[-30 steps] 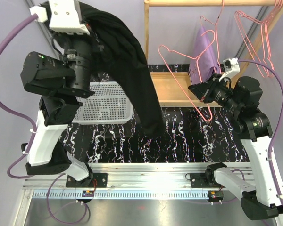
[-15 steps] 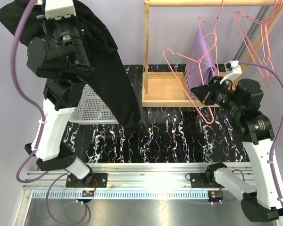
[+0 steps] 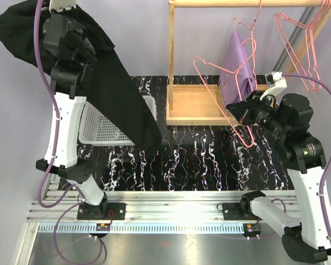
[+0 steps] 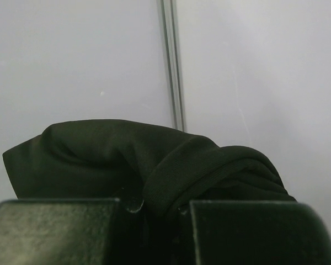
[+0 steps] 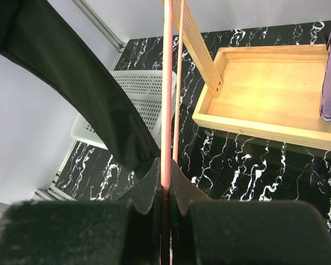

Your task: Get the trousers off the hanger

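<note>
The black trousers (image 3: 113, 94) hang long from my left gripper (image 3: 71, 16), raised high at the far left; their lower end dangles over the white basket (image 3: 96, 130). In the left wrist view the jaws are shut on a bunched fold of the black trousers (image 4: 154, 165). My right gripper (image 3: 237, 110) is shut on the wire of a pink hanger (image 3: 220, 94), seen as a pink rod (image 5: 166, 99) between the jaws. The light purple trousers (image 3: 238, 69) hang on another pink hanger from the wooden rail (image 3: 248, 3).
A wooden rack with a tray base (image 3: 196, 105) stands at the back centre. More empty pink hangers (image 3: 298, 44) hang from the rail at right. The white perforated basket sits on the black marbled table (image 3: 209, 160).
My left arm swung far to the left and slightly down, carrying the black trousers away from the rack and over the basket. My right gripper shifted slightly right with the pink hanger.
</note>
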Robot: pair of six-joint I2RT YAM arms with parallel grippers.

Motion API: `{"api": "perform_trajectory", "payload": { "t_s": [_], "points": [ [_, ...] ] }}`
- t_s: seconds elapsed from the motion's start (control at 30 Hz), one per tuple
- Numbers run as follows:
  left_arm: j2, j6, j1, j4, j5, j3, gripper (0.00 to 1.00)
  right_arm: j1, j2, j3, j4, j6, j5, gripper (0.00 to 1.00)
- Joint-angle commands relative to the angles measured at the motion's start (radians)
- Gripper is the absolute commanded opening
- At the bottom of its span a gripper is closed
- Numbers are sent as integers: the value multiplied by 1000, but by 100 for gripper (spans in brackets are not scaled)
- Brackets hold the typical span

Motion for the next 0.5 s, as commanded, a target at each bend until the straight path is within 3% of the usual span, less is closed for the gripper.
{"api": "perform_trajectory", "payload": {
  "t_s": [0.0, 0.27, 0.47],
  "points": [
    [-13, -94, 71, 31, 131, 33, 0, 6, -14, 26, -9, -40, 16, 0],
    [72, -208, 225, 11, 183, -74, 0, 7, -56, -37, 20, -20, -16, 0],
    [157, -232, 219, 5, 199, -96, 0, 6, -86, -58, 21, -20, -32, 0]
  ]
}}
